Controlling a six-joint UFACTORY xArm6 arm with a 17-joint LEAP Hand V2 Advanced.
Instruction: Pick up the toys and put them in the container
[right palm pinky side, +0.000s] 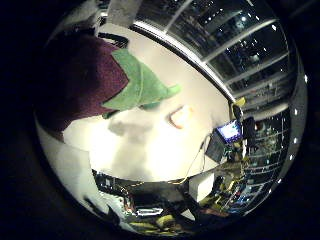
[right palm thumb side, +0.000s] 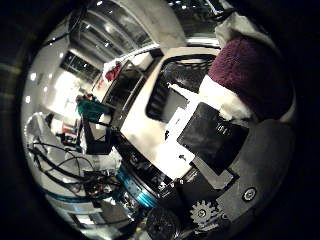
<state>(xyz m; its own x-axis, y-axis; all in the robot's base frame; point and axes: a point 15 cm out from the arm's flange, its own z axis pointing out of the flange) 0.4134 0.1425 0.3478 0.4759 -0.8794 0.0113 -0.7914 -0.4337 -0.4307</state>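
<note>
Close against the palm sits a plush toy with a dark maroon body and a green leafy top, filling much of the little finger side view. Beneath it spreads the white tabletop, where a small orange and white object lies well apart from the toy. From the thumb side, the maroon plush shows again, pressed against the white and black fingers of the hand, which appear curled around it. Beyond them, a dark mesh container stands on the tabletop.
</note>
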